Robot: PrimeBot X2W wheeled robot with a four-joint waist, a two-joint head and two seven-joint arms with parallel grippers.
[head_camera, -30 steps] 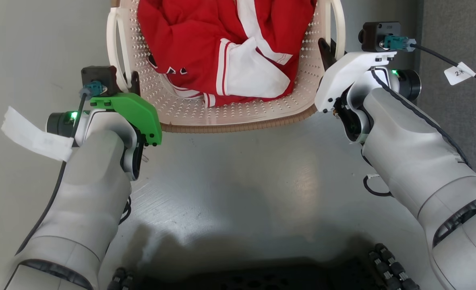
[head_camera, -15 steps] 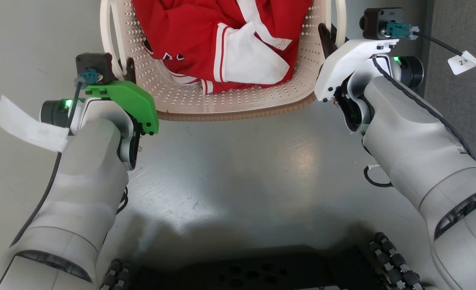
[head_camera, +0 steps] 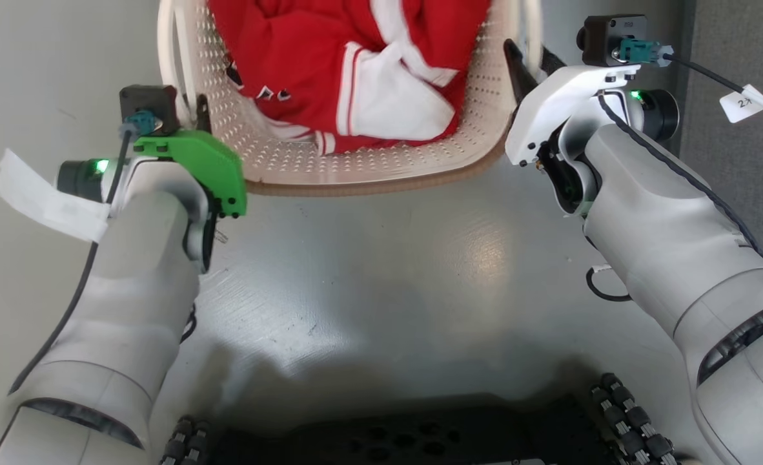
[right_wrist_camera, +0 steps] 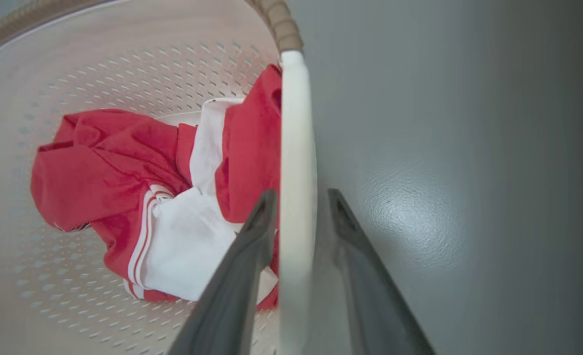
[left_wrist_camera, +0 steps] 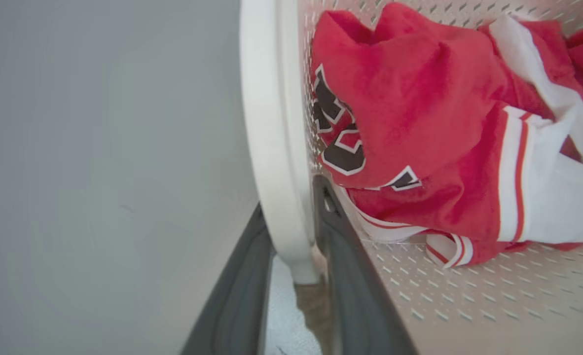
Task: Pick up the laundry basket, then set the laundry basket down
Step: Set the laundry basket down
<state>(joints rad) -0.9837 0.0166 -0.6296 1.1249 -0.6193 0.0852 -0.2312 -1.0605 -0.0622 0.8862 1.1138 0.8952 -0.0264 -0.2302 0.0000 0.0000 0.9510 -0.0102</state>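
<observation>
Left gripper (left_wrist_camera: 291,197) is opening around the left handle (left_wrist_camera: 272,123) of the laundry basket (head_camera: 368,171); basket's between both arms with red-and-white clothes (head_camera: 356,77) inside, grey floor (head_camera: 388,271) below; right gripper (right_wrist_camera: 301,193) is opening around the right handle (right_wrist_camera: 296,148).

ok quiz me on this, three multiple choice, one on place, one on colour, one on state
1. The basket's left handle sits: A) between the left gripper's fingers B) left of both fingers C) far from the gripper.
2. The clothes are: A) blue and grey B) red and white C) green and black.
3. The basket is: A) empty B) upside down C) holding clothes.
Answers: 1 A, a dark finger shows on each side; 2 B, red fabric, white panels; 3 C, they lie heaped inside.
</observation>
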